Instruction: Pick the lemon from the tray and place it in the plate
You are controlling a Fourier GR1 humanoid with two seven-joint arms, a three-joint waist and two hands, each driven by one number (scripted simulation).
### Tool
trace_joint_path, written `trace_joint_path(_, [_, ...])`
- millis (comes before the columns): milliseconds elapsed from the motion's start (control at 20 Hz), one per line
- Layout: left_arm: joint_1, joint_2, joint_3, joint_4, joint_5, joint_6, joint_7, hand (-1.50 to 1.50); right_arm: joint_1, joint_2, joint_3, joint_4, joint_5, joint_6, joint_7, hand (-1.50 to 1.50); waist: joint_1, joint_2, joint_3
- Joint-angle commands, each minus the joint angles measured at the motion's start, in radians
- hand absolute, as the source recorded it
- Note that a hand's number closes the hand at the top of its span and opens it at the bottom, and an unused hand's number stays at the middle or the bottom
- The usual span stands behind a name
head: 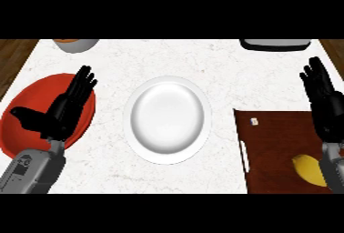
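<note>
**Looking down at the counter: lemon on the tray, plate bare**

Looking steeply down, so the white marbled countertop [114, 173] with faint grey veins fills most of the frame, and brown wood floor [13, 50] peeks in at both top corners.

Dead center is the white plate [168, 152], glossy, with a wide rim. Left of it lies a flat red-orange disc [27, 98], partly hidden by the left hand [64, 107], which has straight fingers, thumb out sideways, and holds nothing. Lower right is the dark brown wooden tray [279, 132] with a pale side handle. The yellow lemon [310, 168] sits near its lower right corner, partly behind the right forearm. The right hand [324, 102] is over the tray's right side, fingers straight up, also holding nothing.

Top edge: a bowl [75, 44] at upper left and a grey-and-black object [274, 44] at upper right, both cut off.
</note>
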Motion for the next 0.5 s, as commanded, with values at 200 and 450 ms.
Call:
trace_joint_path(200, [0.082, 0.011, -0.017, 0.081, -0.063, 0.096, 0.086, 0.0, -0.014, -0.021, 0.21, -0.12, -0.284, 0.571, -0.027, 1.5, 0.055, 0.001, 0.011])
trace_joint_path(450, [0.128, 0.003, -0.028, 0.114, -0.071, 0.123, 0.126, 0.0, -0.147, -0.314, 0.144, -0.266, 0.169, 0.574, -0.362, 1.5, 0.008, -0.028, 0.012])
